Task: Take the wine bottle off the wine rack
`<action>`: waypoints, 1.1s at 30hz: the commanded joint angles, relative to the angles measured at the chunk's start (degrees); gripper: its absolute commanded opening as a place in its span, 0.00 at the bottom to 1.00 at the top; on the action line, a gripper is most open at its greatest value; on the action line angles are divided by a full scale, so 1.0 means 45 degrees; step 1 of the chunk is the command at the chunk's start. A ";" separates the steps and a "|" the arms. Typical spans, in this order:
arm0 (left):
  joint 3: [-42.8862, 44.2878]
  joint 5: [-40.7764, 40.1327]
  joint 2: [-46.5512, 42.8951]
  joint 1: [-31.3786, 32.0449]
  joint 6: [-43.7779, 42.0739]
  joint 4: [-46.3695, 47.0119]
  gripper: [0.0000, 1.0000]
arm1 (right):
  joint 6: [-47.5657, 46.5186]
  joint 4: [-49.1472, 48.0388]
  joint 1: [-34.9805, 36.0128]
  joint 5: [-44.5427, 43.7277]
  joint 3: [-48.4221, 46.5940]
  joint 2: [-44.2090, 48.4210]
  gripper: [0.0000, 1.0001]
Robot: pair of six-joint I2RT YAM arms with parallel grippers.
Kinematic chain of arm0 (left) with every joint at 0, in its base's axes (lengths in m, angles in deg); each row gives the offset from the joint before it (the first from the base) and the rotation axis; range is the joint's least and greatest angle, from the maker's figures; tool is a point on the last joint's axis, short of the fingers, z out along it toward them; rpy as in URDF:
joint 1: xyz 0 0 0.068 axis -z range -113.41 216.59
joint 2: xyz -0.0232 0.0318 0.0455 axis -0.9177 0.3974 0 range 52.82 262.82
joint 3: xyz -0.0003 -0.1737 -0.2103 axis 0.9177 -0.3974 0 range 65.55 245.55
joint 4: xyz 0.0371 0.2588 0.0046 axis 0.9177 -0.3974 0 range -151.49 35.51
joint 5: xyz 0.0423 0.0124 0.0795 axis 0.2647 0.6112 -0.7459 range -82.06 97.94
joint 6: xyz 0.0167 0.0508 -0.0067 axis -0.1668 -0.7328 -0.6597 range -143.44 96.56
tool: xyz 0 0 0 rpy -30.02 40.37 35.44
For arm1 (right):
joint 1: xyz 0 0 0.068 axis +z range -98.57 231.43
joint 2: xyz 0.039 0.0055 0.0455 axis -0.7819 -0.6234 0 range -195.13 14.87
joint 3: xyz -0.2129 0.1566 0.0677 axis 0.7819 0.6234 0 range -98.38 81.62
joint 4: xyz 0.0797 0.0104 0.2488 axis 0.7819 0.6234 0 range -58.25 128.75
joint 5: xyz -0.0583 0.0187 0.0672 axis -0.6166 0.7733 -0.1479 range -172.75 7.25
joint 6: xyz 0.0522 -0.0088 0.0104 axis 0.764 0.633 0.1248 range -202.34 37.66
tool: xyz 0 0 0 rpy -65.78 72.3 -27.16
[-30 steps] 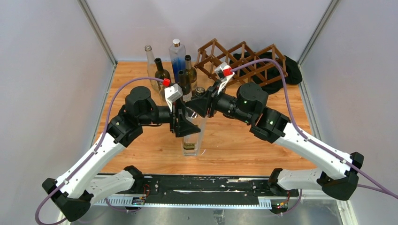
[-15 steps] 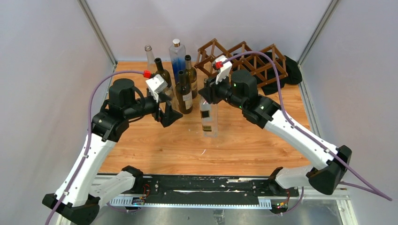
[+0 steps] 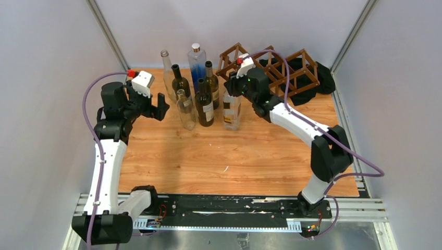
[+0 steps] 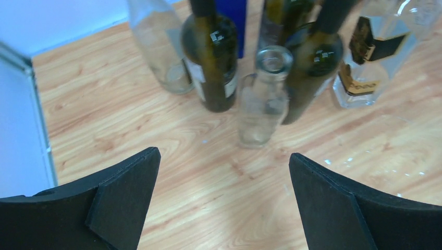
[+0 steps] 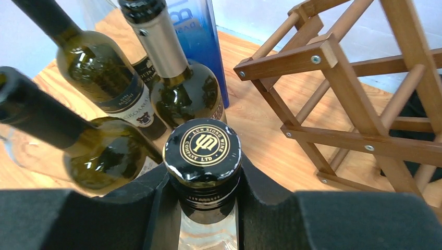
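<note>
My right claw (image 3: 234,88) is closed around the neck of the wine bottle (image 3: 231,111). The bottle stands upright on the table (image 3: 250,156), outside the wine rack (image 3: 292,70), just near-left of it. My left claw (image 3: 159,107) is wide open and empty, left of the other bottles (image 3: 205,107).

Wine bottle (image 3: 231,108) farther back, left tool (image 3: 159,107) away.
</note>
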State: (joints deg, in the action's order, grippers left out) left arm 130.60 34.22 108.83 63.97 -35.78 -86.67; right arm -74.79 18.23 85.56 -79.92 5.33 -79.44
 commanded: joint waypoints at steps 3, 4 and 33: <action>-0.1057 -0.0447 0.0159 -0.0922 -0.0477 0.1646 1.00 | -0.0452 -0.3793 -0.0099 -0.0317 -0.0456 -0.0859 0.00; -0.1391 -0.0567 0.0135 -0.0921 -0.0488 0.1823 1.00 | -0.0519 -0.4042 -0.0106 -0.0403 -0.0367 -0.0980 0.00; -0.6169 -0.1419 -0.0458 -0.0943 0.1850 0.7102 1.00 | -0.1782 -0.3429 0.0130 -0.0580 0.2292 0.1592 0.93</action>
State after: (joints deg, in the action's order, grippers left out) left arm 103.65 27.82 106.84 60.02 -28.74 -59.62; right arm -82.33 -1.39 85.54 -80.34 15.73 -77.67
